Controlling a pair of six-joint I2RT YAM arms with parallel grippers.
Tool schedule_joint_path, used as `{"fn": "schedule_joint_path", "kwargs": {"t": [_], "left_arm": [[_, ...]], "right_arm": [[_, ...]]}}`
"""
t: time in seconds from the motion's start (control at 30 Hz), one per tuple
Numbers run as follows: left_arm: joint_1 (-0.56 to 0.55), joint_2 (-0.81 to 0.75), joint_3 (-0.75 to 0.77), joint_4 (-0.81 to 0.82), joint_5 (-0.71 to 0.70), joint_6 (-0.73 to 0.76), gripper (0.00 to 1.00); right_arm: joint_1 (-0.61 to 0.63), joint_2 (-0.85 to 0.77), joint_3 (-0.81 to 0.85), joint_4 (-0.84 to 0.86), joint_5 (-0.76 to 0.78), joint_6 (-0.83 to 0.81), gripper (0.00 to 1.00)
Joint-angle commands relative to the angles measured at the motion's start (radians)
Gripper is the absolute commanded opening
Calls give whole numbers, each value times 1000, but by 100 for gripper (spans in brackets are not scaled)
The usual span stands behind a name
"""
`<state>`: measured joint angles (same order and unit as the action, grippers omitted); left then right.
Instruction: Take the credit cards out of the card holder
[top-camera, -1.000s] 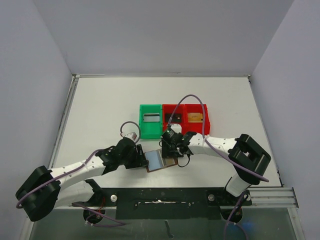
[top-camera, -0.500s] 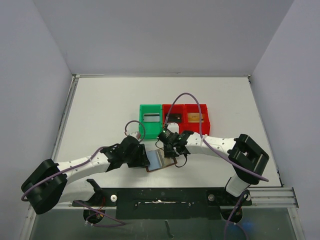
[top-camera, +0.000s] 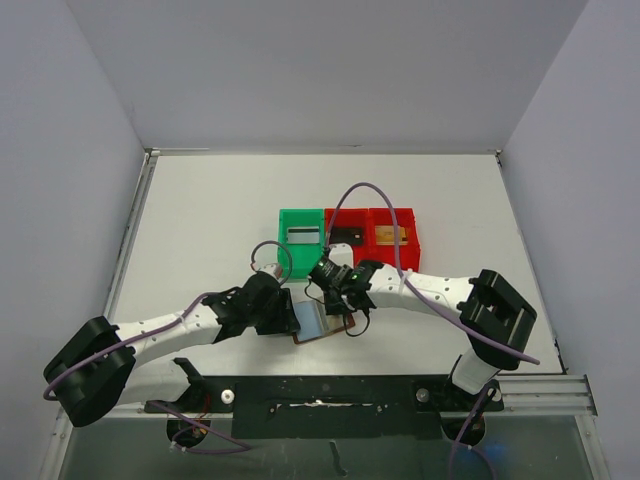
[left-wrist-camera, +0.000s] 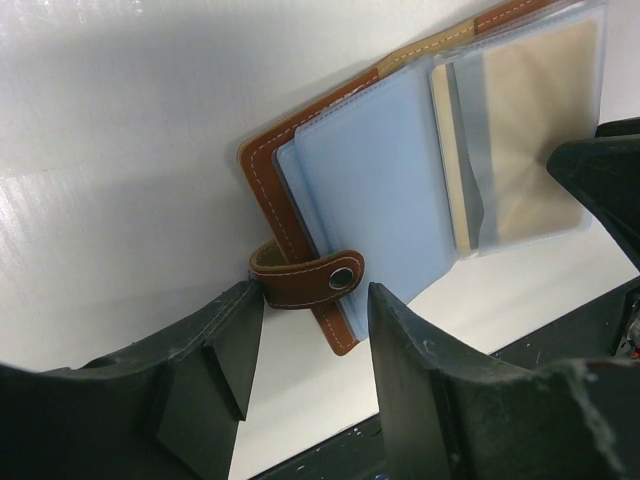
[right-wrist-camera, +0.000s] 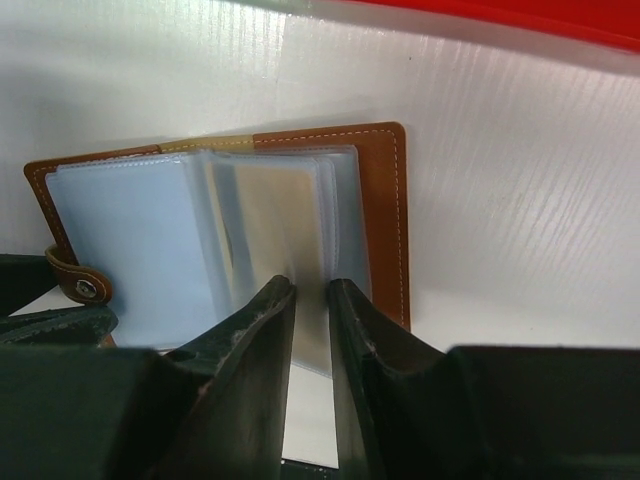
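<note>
Two credit cards (left-wrist-camera: 380, 190) are seen inside the card holder (top-camera: 322, 322), behind clear sleeves: one pale blue on the strap side, one grey-tan (right-wrist-camera: 270, 220) on the other. Neither is out. Card holder is lying open and flat on the white table (top-camera: 200, 230), near the front edge, just in front of the bins. Brown leather cover is facing down, sleeves facing up. Snap strap (left-wrist-camera: 305, 280) is sticking out from the blue side, snap stud visible.

Right gripper (right-wrist-camera: 312, 288) is set at the edge of the grey-tan side, jaws drawn nearly together and pinching the free edge of a clear sleeve (right-wrist-camera: 300, 250). That sleeve is lifted slightly off the stack. Whether a card is caught in the pinch cannot be told.

Left gripper (left-wrist-camera: 312, 292) is placed at the strap end, jaws spread, strap sitting between the two fingers. One finger (left-wrist-camera: 235, 330) is right at the strap's loop; contact cannot be confirmed. Nothing is clamped.

Green bin (top-camera: 300, 266) and two red bins (top-camera: 385, 259) are lined up in a row behind the card holder. One small flat item is seen in each; details too small to tell.
</note>
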<state>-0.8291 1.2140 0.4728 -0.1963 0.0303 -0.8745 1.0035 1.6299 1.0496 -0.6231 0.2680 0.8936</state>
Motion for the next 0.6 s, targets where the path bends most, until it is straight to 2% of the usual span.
{"fn": "schedule_joint_path", "kwargs": {"t": [0.0,0.23,0.5,0.57], "left_arm": [[-10,9,36,-8,-12,17,45],[-13,13,42,-11,-14,19,45],[-18,13,49,-13,-16,20,44],[-19,13,49,-14,-15,20,44]], "right_arm": [[20,-3,48,-12,44,-2,22],[27,10,59,-36,62,-2,22],[31,25,61,-44,65,-9,8],[32,22,64,-39,55,-14,8]]}}
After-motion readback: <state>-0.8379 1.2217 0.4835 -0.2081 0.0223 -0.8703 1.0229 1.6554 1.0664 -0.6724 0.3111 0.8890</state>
